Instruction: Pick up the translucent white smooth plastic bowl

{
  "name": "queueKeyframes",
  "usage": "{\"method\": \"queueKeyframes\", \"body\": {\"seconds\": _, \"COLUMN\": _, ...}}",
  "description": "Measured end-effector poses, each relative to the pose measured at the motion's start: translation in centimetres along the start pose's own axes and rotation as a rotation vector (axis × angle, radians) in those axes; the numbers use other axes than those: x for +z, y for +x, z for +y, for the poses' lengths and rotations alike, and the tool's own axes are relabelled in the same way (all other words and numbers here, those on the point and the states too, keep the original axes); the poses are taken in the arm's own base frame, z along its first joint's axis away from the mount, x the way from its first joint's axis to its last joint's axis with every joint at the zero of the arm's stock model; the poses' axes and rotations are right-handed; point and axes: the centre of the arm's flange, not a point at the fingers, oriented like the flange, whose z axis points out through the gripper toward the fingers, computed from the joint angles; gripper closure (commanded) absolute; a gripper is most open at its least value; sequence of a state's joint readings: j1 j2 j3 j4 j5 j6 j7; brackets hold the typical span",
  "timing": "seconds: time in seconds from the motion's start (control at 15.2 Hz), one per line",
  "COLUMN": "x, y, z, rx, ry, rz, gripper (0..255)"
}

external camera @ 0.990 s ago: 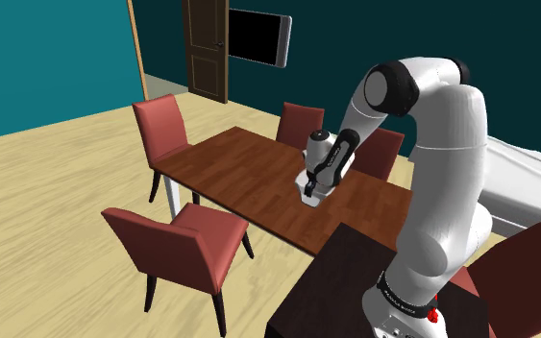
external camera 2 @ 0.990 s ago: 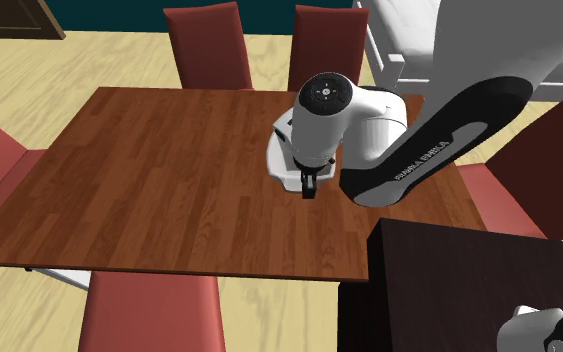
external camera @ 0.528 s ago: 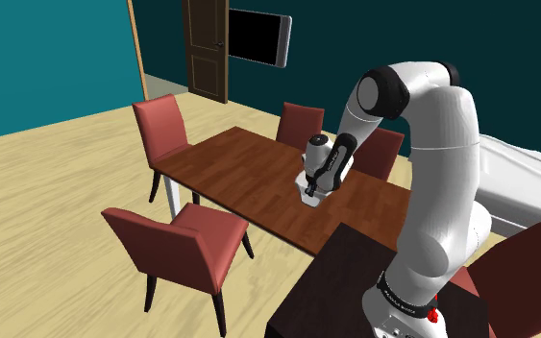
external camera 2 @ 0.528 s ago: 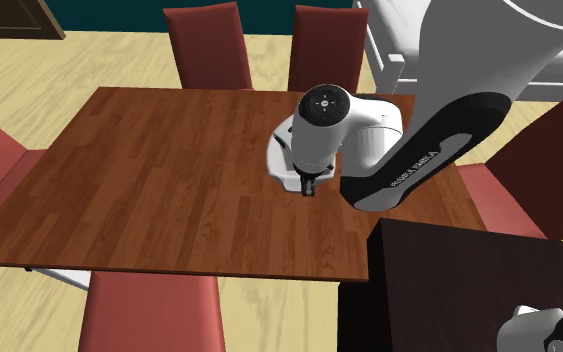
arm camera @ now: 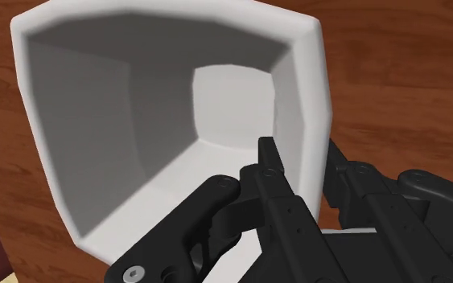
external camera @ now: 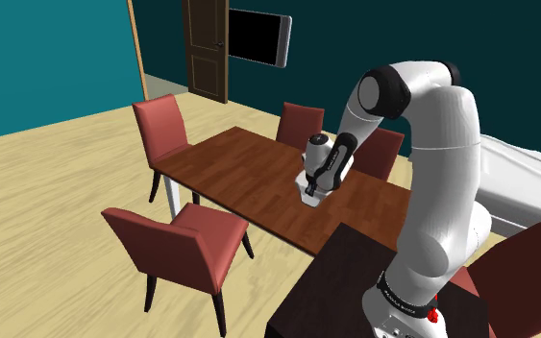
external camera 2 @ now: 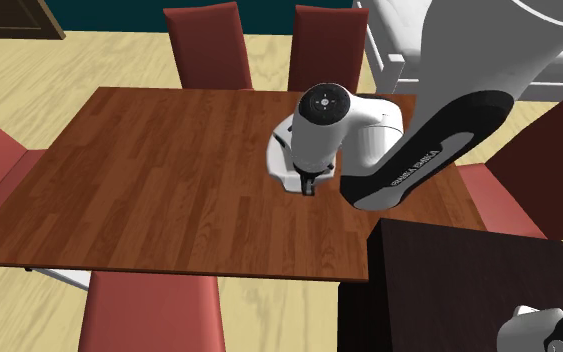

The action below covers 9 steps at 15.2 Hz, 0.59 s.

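We are watching the grasp step of the pick-up: the white arm is reaching down over the brown wooden tabletop [external camera 2: 149, 180], and the gripper [arm camera: 299, 150] is straddling one wall of the white bowl [arm camera: 136, 120]. The black fingers [arm camera: 281, 209] are standing only narrowly apart, one inside the bowl and one outside. By our reading they are pinching the wall between them. The bowl is resting on the tabletop just right of centre in the second exterior view, tucked under the wrist. In our judgement the lift is not yet begun. The next move is calling for a firm pinch and a straight rise, with the bowl kept level so the smooth wall is not slipping free.
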<state>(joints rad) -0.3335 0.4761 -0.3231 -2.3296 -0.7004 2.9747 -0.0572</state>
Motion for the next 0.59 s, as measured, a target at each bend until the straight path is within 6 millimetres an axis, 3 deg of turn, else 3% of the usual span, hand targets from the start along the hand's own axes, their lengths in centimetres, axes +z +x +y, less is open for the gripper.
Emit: {"method": "queueKeyframes", "body": {"seconds": 0.59, "x": -4.1, "y": -0.1, "z": 1.5, "rx": 0.0, "ry": 0.001, "rz": -0.001, "gripper": 255}}
